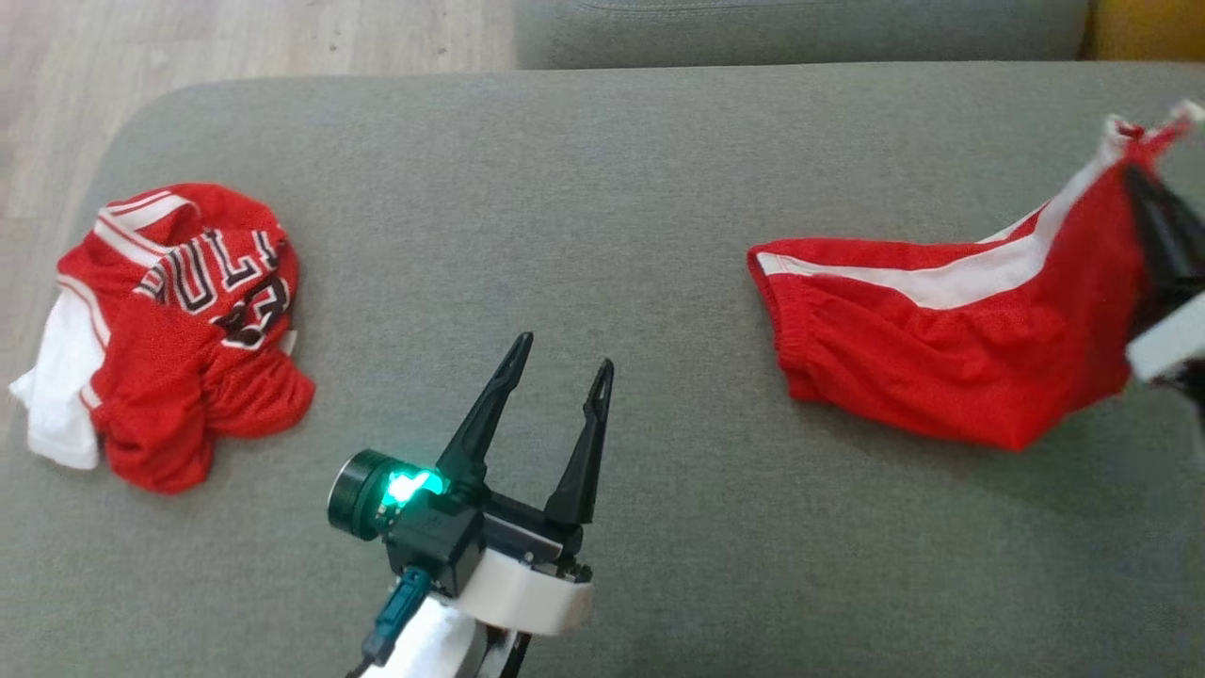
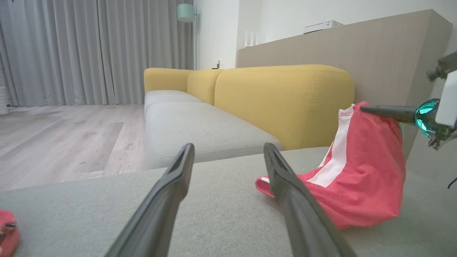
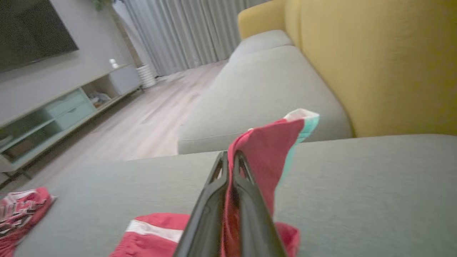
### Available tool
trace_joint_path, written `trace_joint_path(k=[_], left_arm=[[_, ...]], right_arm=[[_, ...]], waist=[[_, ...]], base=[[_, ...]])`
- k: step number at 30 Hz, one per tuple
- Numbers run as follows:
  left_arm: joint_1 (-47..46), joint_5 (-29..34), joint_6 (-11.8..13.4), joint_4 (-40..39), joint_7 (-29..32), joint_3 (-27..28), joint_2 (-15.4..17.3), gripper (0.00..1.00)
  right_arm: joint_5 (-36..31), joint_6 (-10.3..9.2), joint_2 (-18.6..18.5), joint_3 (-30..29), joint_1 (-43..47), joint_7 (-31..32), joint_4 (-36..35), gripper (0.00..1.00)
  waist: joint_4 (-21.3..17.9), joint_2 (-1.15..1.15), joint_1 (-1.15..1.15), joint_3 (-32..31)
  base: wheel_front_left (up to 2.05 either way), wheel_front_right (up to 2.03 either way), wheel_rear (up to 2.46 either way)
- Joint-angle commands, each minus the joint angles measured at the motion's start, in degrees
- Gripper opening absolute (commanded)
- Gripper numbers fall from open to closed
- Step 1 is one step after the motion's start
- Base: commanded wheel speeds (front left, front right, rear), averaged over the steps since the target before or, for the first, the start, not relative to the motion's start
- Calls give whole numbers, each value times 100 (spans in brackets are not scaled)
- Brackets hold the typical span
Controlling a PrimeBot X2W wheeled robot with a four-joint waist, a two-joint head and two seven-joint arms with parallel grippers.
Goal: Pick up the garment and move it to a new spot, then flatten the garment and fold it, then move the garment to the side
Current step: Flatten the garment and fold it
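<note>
A pair of red shorts (image 1: pixel 932 339) with a white side stripe hangs partly lifted at the right of the grey cushion (image 1: pixel 602 188). My right gripper (image 1: pixel 1144 193) is shut on the shorts' upper right corner, and the far end still rests on the cushion. In the right wrist view the red cloth (image 3: pixel 264 153) is pinched between my right gripper's (image 3: pixel 230 159) closed fingers. My left gripper (image 1: pixel 563 356) stands open low in the middle, holding nothing, well left of the shorts (image 2: pixel 357 178). From the left wrist my own left gripper (image 2: pixel 228 150) frames bare cushion.
A crumpled red jersey (image 1: pixel 179 330) with black lettering and white lining lies at the cushion's left edge. Wooden floor (image 1: pixel 235 38) lies beyond the far left. A yellow sofa back (image 2: pixel 282 100) stands behind the cushion. Bare grey cushion stretches between the two garments.
</note>
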Motion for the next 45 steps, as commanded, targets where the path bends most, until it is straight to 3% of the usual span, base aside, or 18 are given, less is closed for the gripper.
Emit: trace_joint_path(k=[1, 7, 8, 9, 12, 18, 25, 36, 45], left_arm=[[-91, 70, -18, -173, -29, 241, -29, 100], [-86, 98, -93, -178, -29, 321, -124, 100], [-78, 101, -103, -168, -29, 327, -140, 100], [-73, 112, -106, -153, -29, 334, -153, 100], [-39, 145, -110, -85, -29, 376, -190, 100], [157, 157, -114, -39, -29, 513, -208, 100], [578, 165, -29, -47, -29, 691, -219, 100], [1566, 350, 347, 142, -29, 1564, -108, 100], [2103, 632, 184, 267, -29, 2007, -126, 100]], right_arm=[[-14, 39, -25, 40, -38, 77, -343, 0], [-353, 39, 924, 203, 65, 579, -951, 0], [-443, 39, 1089, 259, 107, 661, -961, 18], [-558, 39, 1233, 285, 150, 738, -935, 100], [-1097, 39, 1592, 56, 266, 689, -925, 100], [-1966, 39, 1502, -908, 619, 292, -1075, 100], [-2664, 39, 1547, -1652, 1934, -443, -1348, 100], [-3515, 39, 2319, -1732, 3391, -1177, -1283, 100], [-4239, 39, 2816, -2145, 3934, -1184, -1543, 100]], waist=[[69, 0, 1, -15], [311, 0, 1, 30], [350, 0, 1, 31], [390, 0, 1, 36], [475, 0, 1, -25], [424, 0, 1, -338], [357, 0, 1, -817], [230, 0, 1, -1359], [272, 0, 1, -1733]], base=[[0, 0, 0], [0, 0, 0], [0, 0, 0], [0, 0, 0], [0, 0, 0], [0, 0, 0], [0, 0, 0], [0, 0, 0], [0, 0, 0]])
